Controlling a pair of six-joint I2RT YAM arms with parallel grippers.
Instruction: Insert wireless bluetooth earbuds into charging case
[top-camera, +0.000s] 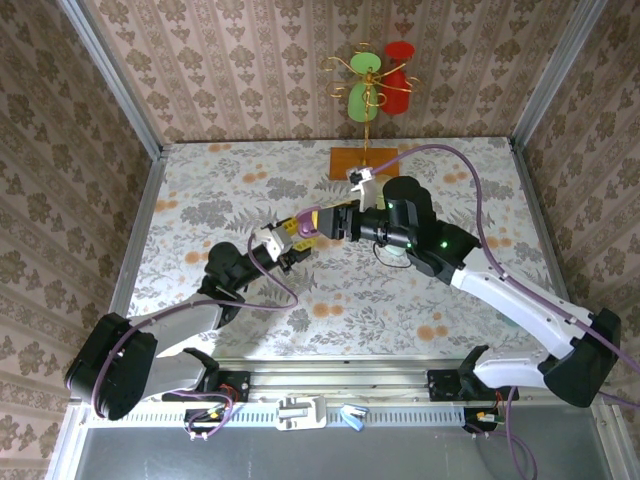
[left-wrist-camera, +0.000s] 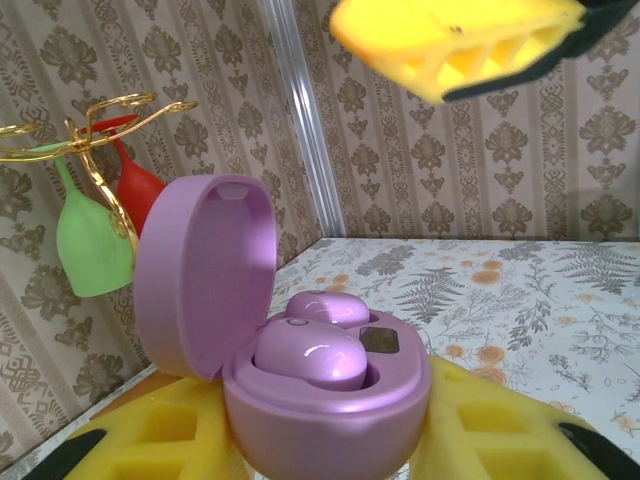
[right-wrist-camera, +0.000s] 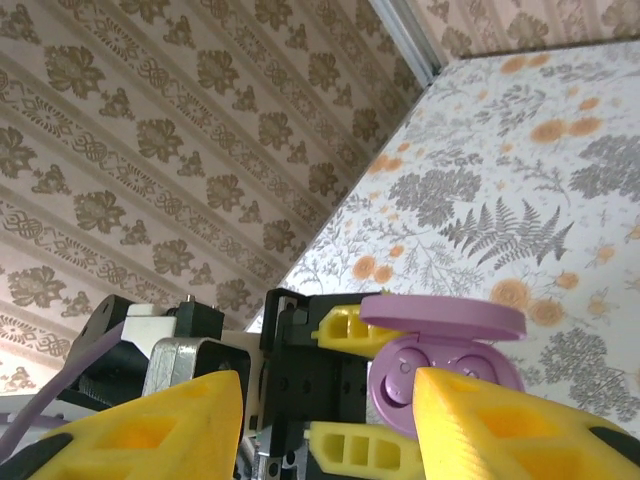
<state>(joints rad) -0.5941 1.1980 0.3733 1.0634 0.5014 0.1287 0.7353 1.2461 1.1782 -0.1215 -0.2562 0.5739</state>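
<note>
- Now: left gripper (top-camera: 297, 238) is clamped on the lilac charging case (left-wrist-camera: 330, 430), one yellow finger on either side of its lower shell. The case looks to be held up off the floral surface (left-wrist-camera: 520, 290).
- The lid (left-wrist-camera: 205, 275) is hinged back and stands upright. Two lilac earbuds (left-wrist-camera: 310, 355) lie side by side in the case's wells, and both look seated.
- Right gripper (right-wrist-camera: 328, 378) is empty, its jaws parted to a middling gap, just off the case's open mouth. In the left wrist view one of its fingers hangs above the case.
- Key relation: the case sits ahead of the right gripper, off-centre to the right and partly behind its right-hand finger, with the lid on the upper side as that camera sees it.
- Judgement: insertion looks done, and what remains is tipping the lid down. The right arm is free and near the lid.
- A gold glass rack (left-wrist-camera: 90, 110) stands beyond the case on the lid side, well apart.
</note>
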